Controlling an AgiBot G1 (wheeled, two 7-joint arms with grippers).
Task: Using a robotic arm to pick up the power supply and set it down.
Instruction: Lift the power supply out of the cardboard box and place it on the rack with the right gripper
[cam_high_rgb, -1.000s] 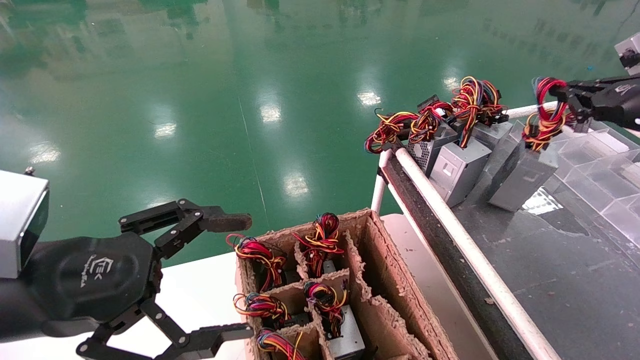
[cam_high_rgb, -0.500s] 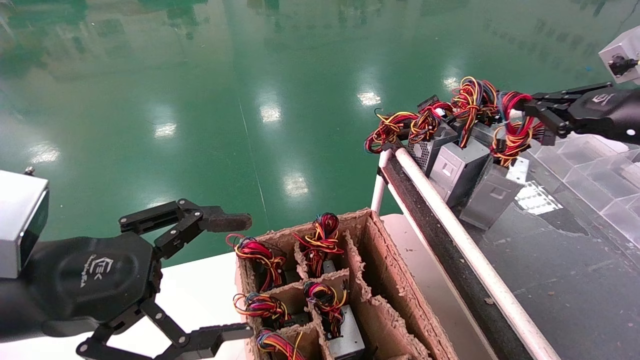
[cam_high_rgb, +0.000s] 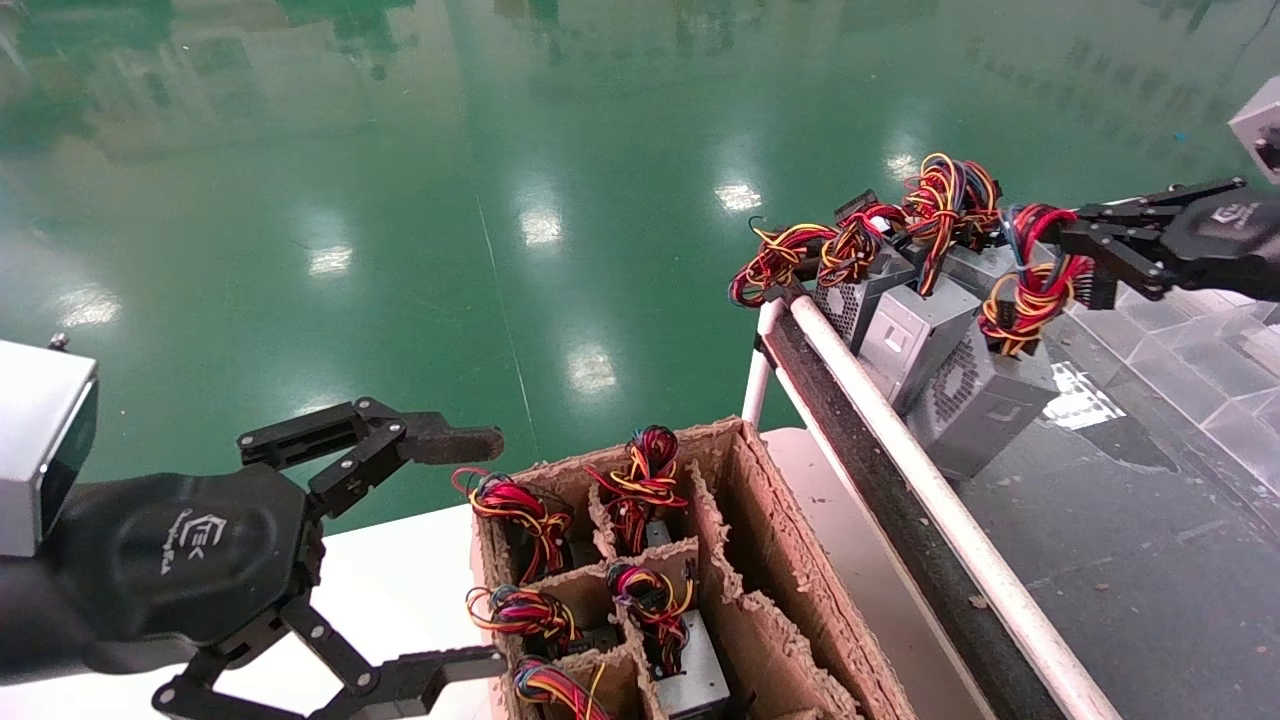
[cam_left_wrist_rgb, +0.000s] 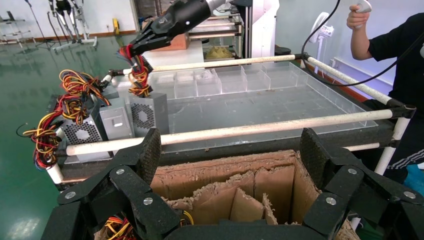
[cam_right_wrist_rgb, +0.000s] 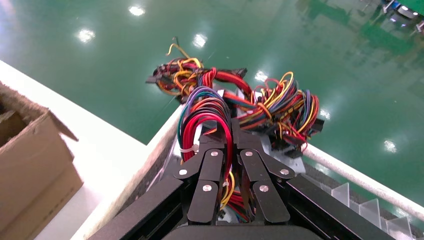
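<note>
Right gripper (cam_high_rgb: 1075, 240) jaws pinch the power supply (cam_high_rgb: 985, 400) wires.

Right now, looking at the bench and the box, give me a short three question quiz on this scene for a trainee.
1. True or false: the right gripper is shut on the wire bundle of the power supply.
2. Multiple choice: where is the left gripper? A. inside the cardboard box; B. open, beside the cardboard box; C. on the bench.
3. Fill in: the power supply stands next to a row of other supplies at the bench's ____ end.

Key: 1 true; 2 B; 3 far.
</note>
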